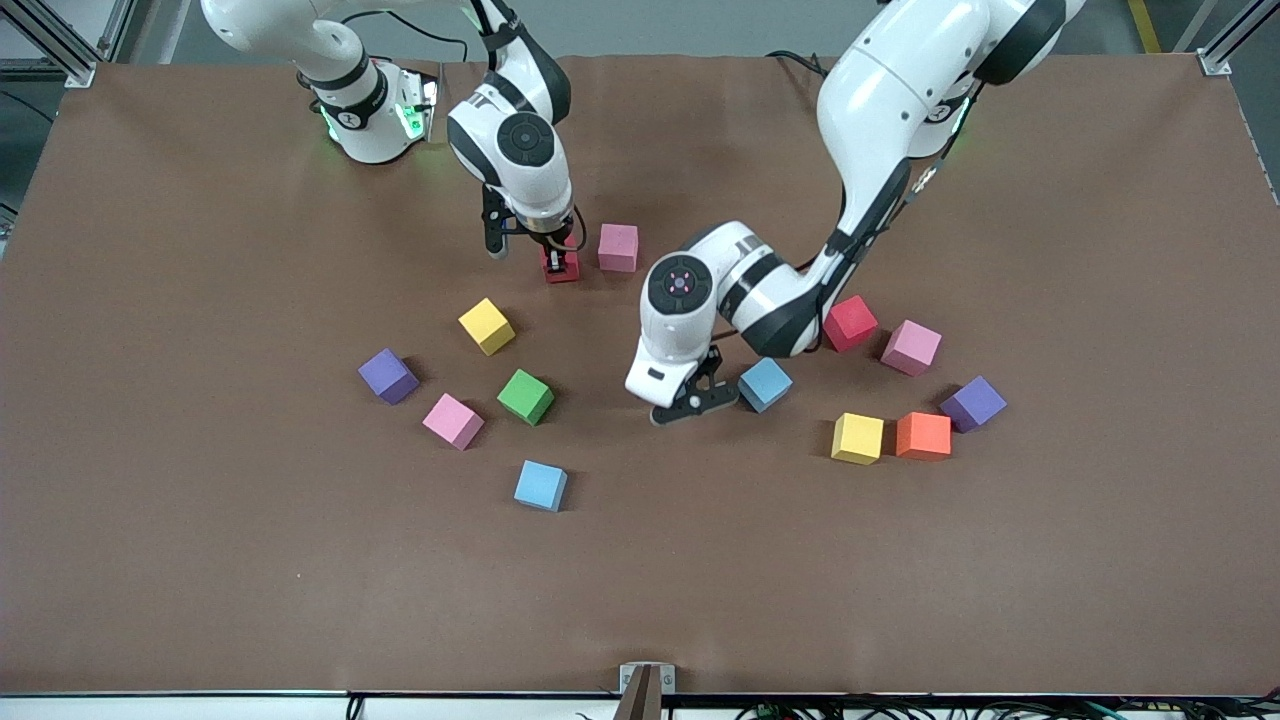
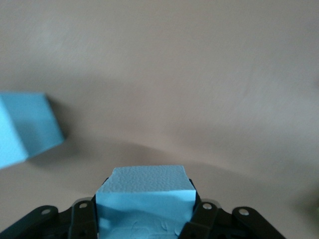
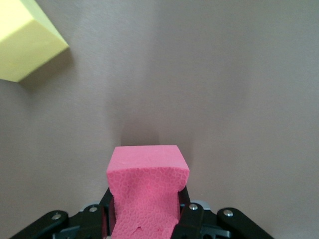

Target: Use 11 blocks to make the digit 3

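Front view: the right gripper [image 1: 560, 262] stands low at the table [image 1: 200, 560], toward the robots' bases, clenched on a red cube [image 1: 561, 266]. A pink cube [image 1: 618, 247] sits just beside it, toward the left arm's end. The left gripper [image 1: 693, 400] is down near the middle of the table; its wrist housing hides whatever sits between the fingers. A light blue cube [image 1: 765, 384] lies just beside it, and the arm's elbow partly covers a second red cube [image 1: 850, 322]. Toward the left arm's end lie another pink cube [image 1: 910, 347], a purple cube [image 1: 972, 403], an orange cube [image 1: 923, 435] and a yellow cube [image 1: 858, 438], the last two almost touching. Toward the right arm's end are a yellow cube [image 1: 486, 326], a green cube [image 1: 525, 396], a pink cube [image 1: 453, 420], a purple cube [image 1: 388, 376] and, nearest the camera, a light blue cube [image 1: 541, 485]. All lie scattered; no rows are formed.

Left wrist view: the left gripper [image 2: 144, 216] grasps a light blue cube [image 2: 144, 196], squeezed between the black fingers [image 2: 82, 219]. Another light blue cube [image 2: 25, 129] rests on the table close by.

Right wrist view: the right gripper [image 3: 144, 216] pinches its cube [image 3: 145, 189], which shows pinkish-red here and is dented by the grip. A yellow cube [image 3: 25, 42] lies apart on bare table.
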